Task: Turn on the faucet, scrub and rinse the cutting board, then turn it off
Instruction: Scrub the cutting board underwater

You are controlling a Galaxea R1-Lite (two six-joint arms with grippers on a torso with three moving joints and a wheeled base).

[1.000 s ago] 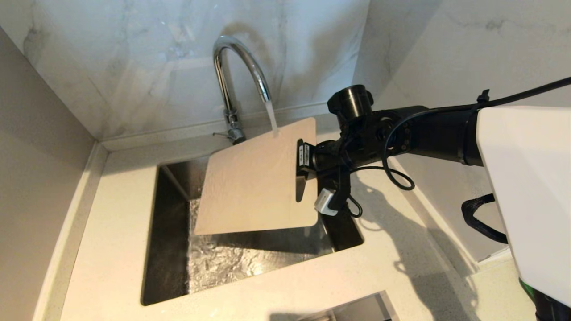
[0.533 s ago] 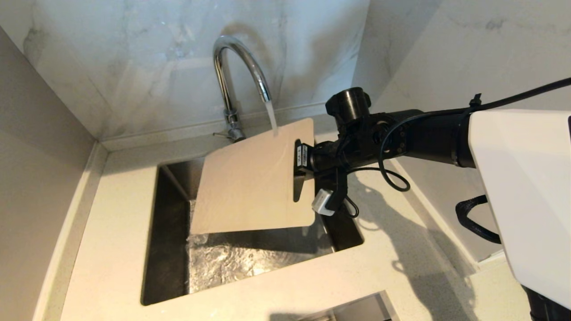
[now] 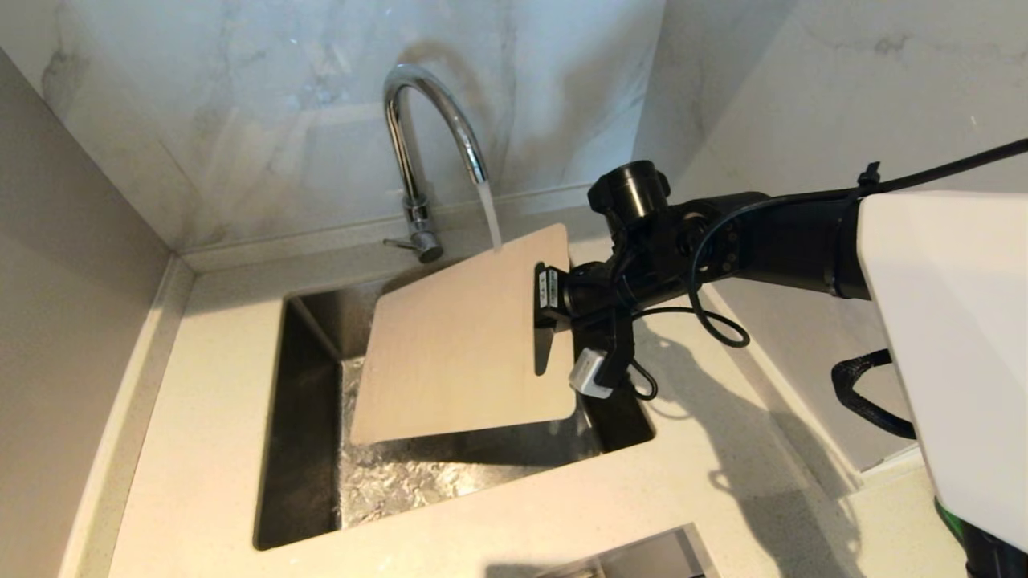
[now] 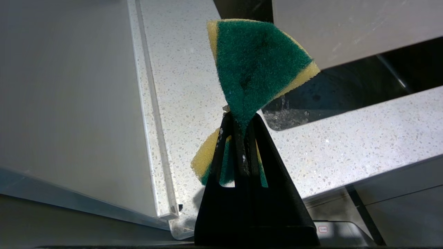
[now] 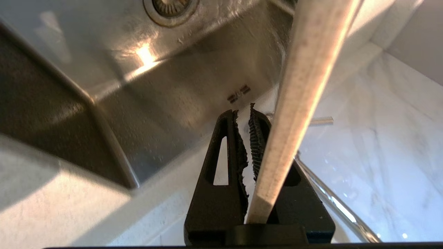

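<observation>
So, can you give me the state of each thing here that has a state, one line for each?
faucet: on, water running from the spout.
cutting board: held tilted over the sink, stream landing on its far edge.
sink: wet, water pooling on the bottom.
right hand: shut on the cutting board at its slot end.
left hand: shut on the sponge.
sponge: pinched and folded, green side showing.

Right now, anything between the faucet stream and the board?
Nothing visible. Water from the faucet lands directly on the far edge of the cutting board, which the right gripper holds tilted over the sink. The left gripper pinches a sponge off to the side.
</observation>
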